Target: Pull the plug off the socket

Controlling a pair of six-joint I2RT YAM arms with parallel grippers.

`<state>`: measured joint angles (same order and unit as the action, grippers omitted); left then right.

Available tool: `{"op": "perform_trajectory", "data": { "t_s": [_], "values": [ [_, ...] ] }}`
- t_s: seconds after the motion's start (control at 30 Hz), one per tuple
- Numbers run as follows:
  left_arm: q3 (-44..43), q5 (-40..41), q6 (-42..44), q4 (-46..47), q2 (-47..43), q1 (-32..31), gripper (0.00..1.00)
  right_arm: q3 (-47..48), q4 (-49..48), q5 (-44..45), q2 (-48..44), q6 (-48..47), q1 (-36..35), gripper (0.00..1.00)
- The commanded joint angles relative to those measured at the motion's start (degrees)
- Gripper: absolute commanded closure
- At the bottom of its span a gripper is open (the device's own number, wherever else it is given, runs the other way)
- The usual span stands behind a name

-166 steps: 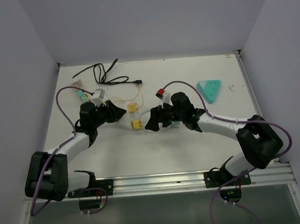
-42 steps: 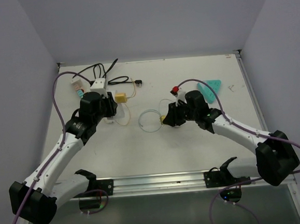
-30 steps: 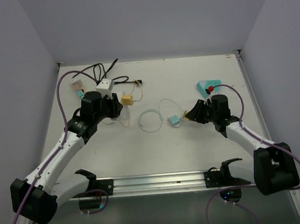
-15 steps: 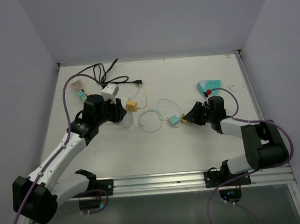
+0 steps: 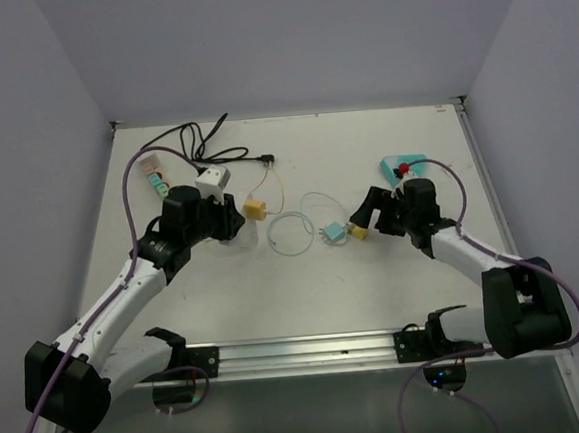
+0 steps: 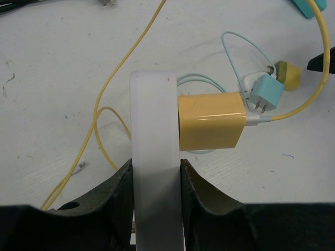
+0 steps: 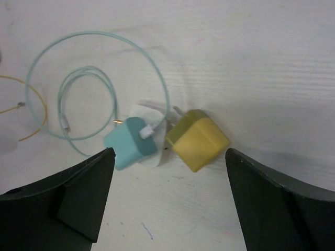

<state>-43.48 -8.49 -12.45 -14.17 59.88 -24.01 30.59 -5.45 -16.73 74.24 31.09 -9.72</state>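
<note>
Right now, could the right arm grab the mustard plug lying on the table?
Probably yes: the right gripper hangs open over the mustard plug, nothing covers it, though the teal plug lies close beside.

Bright, even, diffuse light; soft shadows, sharp focus
</note>
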Motion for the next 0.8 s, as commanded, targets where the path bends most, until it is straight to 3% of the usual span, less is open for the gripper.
{"op": "perform_trajectory", "data": {
  "t_s": [0.0, 0.1, 0.4, 0.77],
  "values": [
    [-0.9, 0.49, -0.3, 4.95, -0.11, 0.37, 1.0, 6.93, 4.92, 2.84, -4.09, -7.17, -5.12, 0.09],
    [-0.9, 1.11, -0.12, 4.77, 0.33, 0.45, 1.0, 11.41, 5.28, 3.29, -3.58, -11.75, -15.21, 0.08],
    [-0.64, 2.34, -0.03, 4.86, 1.55, 0.72, 1.0, 21.87, 0.62, 3.81, 4.15, -17.91, -31.05, 0.07],
    [-0.29, 0.05, -0.21, 5.74, 2.17, 0.72, 1.0, 33.38, -1.93, 8.82, 15.58, -19.58, -38.27, 0.09]
  ]
}}
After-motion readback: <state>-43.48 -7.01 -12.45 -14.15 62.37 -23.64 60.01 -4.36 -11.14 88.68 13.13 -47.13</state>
